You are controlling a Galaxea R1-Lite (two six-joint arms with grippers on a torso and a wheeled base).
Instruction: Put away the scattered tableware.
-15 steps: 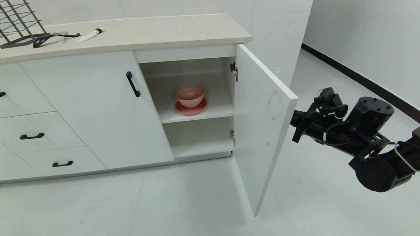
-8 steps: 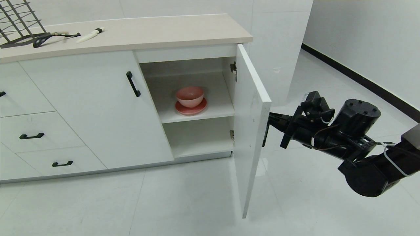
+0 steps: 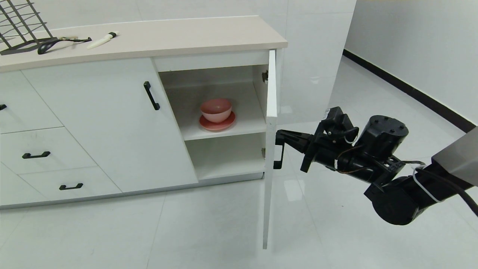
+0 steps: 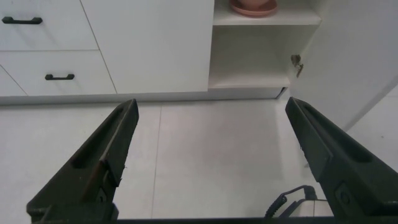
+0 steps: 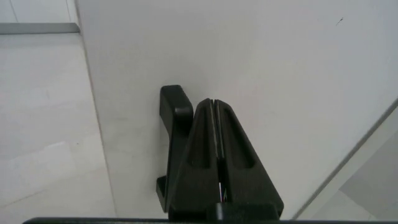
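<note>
**Stored items.** A pink bowl (image 3: pixel 216 109) sits in a pink plate (image 3: pixel 217 125) on the upper shelf (image 3: pixel 244 125) of the cabinet (image 3: pixel 93 123), roughly mid-shelf and clear of the opening. Stacked this way they take one footprint and will not foul the door (image 3: pixel 268 201).

**Door.** It stands about square to the cabinet front and is seen edge-on in the head view. Its black handle (image 5: pixel 176 109) is on the outer face.

**Right end effector** (image 3: pixel 283 136). The fingers are pressed together with nothing between them. They lie alongside the handle, tips toward the door's outer face. Whether the tips touch the panel cannot be told. Judgement: shut fingers make a stiff pusher, and this station by the free edge gives good leverage for swinging the door shut.

**Left end effector** (image 4: pixel 210 109). The fingers are spread wide and hold nothing. It hangs low over the floor, facing the cabinet and well apart from the door, so it should not obstruct the swing.

**Worktop** (image 3: pixel 179 35). A wire rack (image 3: pixel 18 26) stands at the far left. Just beside it lie a black utensil (image 3: pixel 59 42) and a white utensil (image 3: pixel 102 40), loose and not racked. Judgement: these remain to be put away, so the task is only partly complete.

**Risk.** The fingers may slide off the panel or catch behind the handle.
</note>
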